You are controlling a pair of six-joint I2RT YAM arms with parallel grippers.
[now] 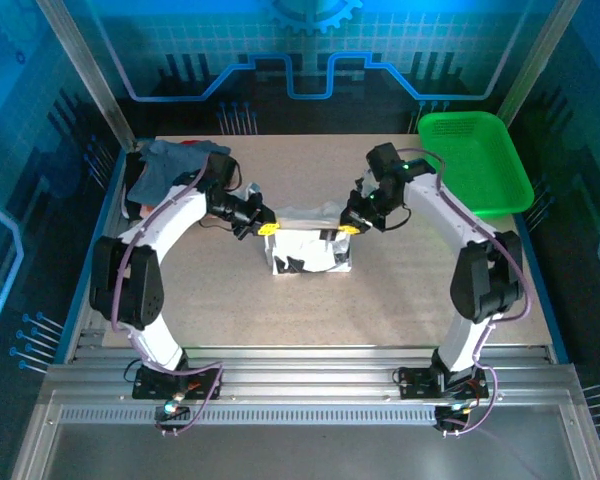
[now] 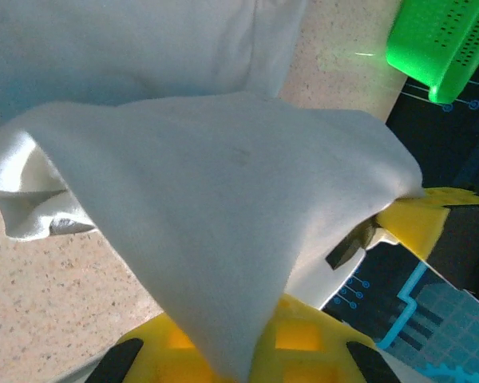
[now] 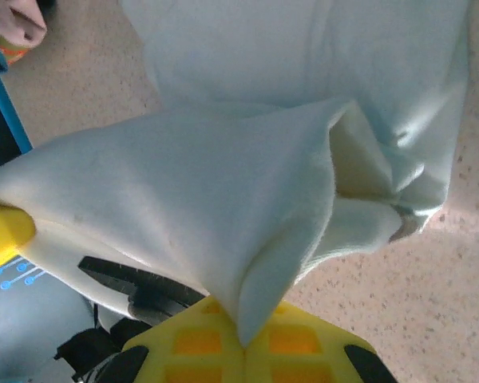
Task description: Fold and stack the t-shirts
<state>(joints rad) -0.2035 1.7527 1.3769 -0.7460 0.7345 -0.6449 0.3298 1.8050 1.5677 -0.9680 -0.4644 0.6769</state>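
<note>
On the table [image 1: 430, 290], the white t-shirt [image 1: 310, 255] is lying well left of the green basket [image 1: 475, 165] and nearer the arms. The pile of folded t-shirts [image 1: 175, 165] is sitting farther left of the basket. The left gripper [image 1: 269, 229] and right gripper [image 1: 348, 229] are each pinching a raised corner, clamped on cloth. To my eye, they should be carrying both corners level, keeping the edge taut and laying it square.

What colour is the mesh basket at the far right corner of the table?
The basket is bright green, clearest in the top external view.
</note>
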